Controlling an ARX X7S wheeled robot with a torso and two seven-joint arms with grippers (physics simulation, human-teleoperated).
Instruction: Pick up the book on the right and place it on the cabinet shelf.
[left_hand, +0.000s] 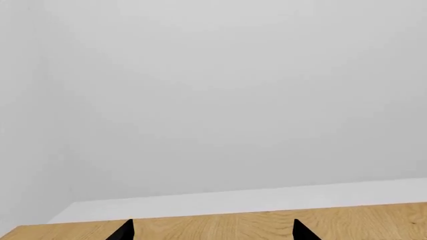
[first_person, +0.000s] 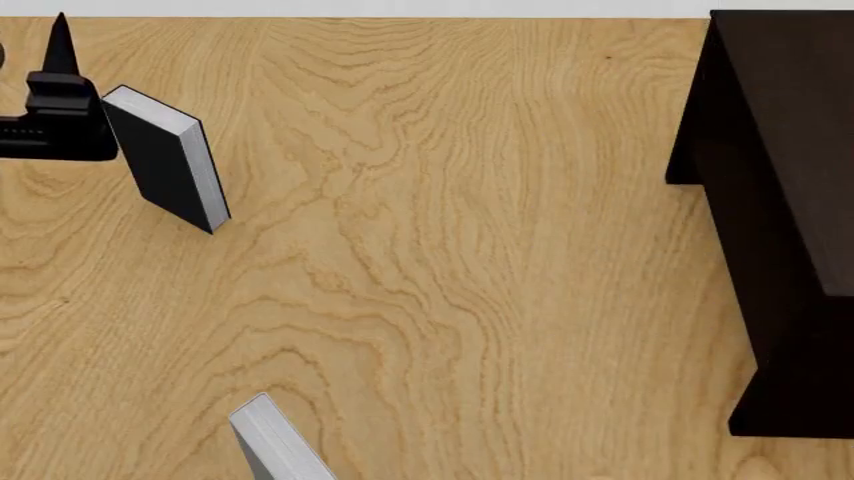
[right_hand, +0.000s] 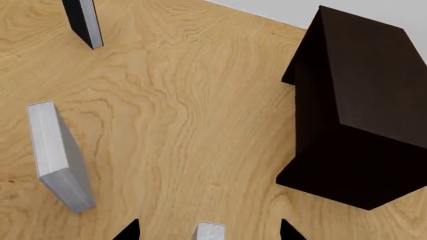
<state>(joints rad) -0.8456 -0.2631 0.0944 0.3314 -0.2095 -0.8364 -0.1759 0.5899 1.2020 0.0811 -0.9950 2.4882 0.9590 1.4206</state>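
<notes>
Right claw (right_hand: 207, 230) was spread wide and gripping nothing. Only its two black fingertips showed at the edge of the right wrist view. The book (right_hand: 211, 233) sat in the gap between them: plain light grey, only its top end in shot, a clear gap to either fingertip. It didn't show in the head view at all.

Second grey book (right_hand: 57, 160) stood upright on the table (right_hand: 200, 125), white page edges showing, well apart from the first, on the side away from the cabinet. In the head view it was cut off by the near edge of the frame.

Black-covered book (first_person: 167, 155) also stood upright, at the far left of the table in the head view, just beside the left arm's black hardware. Couldn't tell if they touched.

Left claw (left_hand: 213, 235) was wide apart too, nothing between the tips. Its wrist view caught only a strip of table edge and the white wall (left_hand: 213, 100) beyond.

Cabinet (first_person: 781, 200) — very dark brown, boxy — stood on the table's right side, well clear of all three books. Only its outer faces showed in either view, so I couldn't see the shelf inside.
</notes>
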